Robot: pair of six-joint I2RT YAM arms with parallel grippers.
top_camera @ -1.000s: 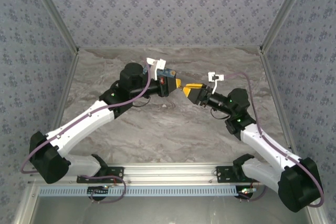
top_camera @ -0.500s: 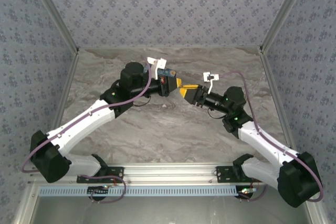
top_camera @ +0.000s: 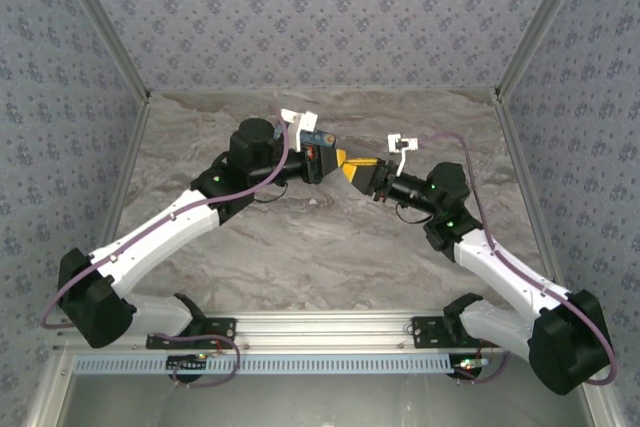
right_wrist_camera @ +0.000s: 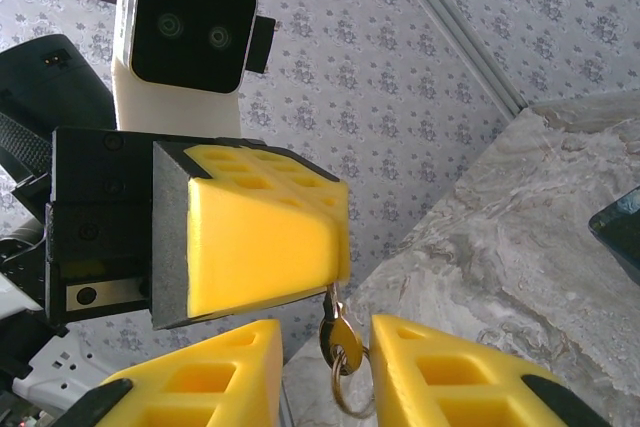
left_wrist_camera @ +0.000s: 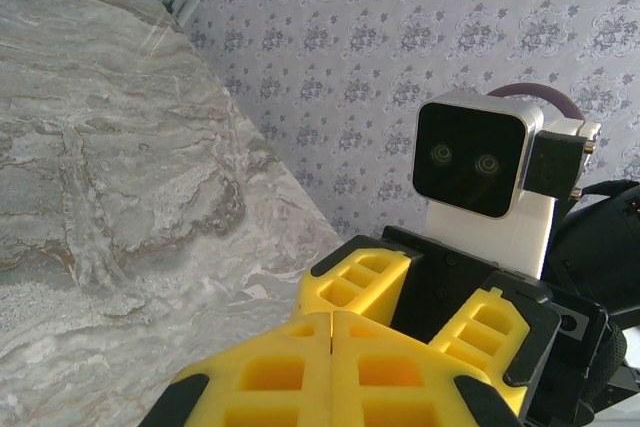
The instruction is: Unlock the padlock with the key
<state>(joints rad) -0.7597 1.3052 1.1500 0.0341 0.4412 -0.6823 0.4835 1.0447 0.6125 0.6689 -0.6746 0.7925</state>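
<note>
Marbled grey tabletop (top_camera: 300, 257), enclosed on three sides by flowered grey wallpaper (top_camera: 320, 17).

Nearest: metal rail (top_camera: 320, 325) along the front edge, both arm bases bolted to it.

Mid-table, raised off the surface: left gripper (left_wrist_camera: 330, 332) and right gripper (right_wrist_camera: 327, 335) set tip to tip.

Left gripper: yellow fingers pressed fully together, pinching the top of the key (right_wrist_camera: 338, 339), a small brass-grey piece with a wire ring (right_wrist_camera: 350, 402) dangling under it.

Right gripper: parted, one finger to each side of the hanging key, neither touching it, holding nothing.

Padlock: not identified with certainty. Dark blue shape (right_wrist_camera: 620, 232) cropped at the right edge of the right wrist view, over the far part of the table; possibly the lock, too little seen to say.

Progress, as a judgement: key off the table and gripped in the air; no sign of it entered in a lock, nor of a freed shackle. Left to do: bringing key and lock together, inserting, turning.

View differences:
- Overhead: layout of both arms and their meeting point, with detail at the tips too small to read.
- Right wrist: the key itself and the gap around it.
- Left wrist: the closed seam of its own fingers and, beyond, the other arm's open fingers and camera (left_wrist_camera: 470, 162), with the underside of the tips hidden.
</note>
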